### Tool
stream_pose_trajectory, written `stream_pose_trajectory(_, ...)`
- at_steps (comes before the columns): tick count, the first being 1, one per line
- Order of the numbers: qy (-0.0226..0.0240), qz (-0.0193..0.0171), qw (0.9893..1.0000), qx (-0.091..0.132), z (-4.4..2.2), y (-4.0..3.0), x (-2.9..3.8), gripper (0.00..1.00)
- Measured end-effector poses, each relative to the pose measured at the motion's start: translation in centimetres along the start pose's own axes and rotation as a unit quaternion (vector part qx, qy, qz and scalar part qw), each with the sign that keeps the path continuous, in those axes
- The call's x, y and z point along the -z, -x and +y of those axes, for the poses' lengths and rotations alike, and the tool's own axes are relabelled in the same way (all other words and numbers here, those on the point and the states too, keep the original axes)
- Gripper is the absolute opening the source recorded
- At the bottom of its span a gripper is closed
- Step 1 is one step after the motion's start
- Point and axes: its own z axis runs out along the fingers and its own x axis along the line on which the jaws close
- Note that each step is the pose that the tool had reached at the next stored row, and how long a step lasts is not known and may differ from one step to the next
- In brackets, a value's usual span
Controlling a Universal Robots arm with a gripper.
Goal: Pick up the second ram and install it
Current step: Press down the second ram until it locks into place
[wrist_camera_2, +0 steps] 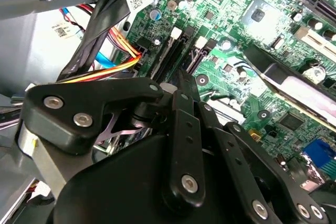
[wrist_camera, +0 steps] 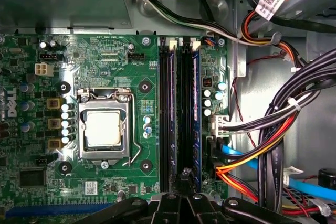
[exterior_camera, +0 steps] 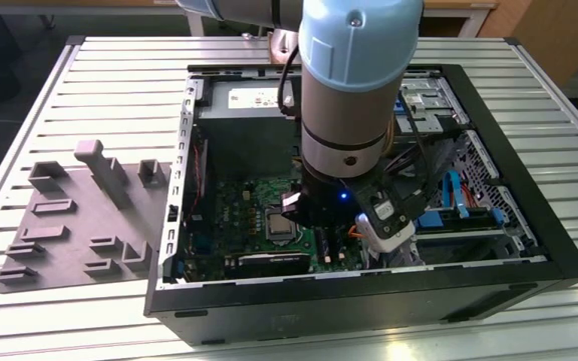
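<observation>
A slatted metal bench carries an open black computer case, with a grey holder tray lying at the exterior view's left. The robot arm reaches down into the case, its tool low over the green motherboard, just above the near end of the long black memory slots that run beside the processor socket. The second ram appears to stand in the slot nearest the cable bundle, a dark stick with a blue-tinged edge; whether it is fully seated cannot be told. The tool's fingers sit close together at the slot end in both wrist views, and whether they actually grip the stick cannot be told. Judging from this, the work is at the seating stage: doing it well calls for keeping the stick upright and square in its slot, pressing straight down, and staying clear of the orange and black cables just beside it.
</observation>
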Motion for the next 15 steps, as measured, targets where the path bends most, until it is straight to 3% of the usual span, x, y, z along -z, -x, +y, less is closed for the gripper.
stream_pose_trajectory(15,-0.0008,0.0001,1.0000,0.000,-0.02,-0.08,-0.96,0.11)
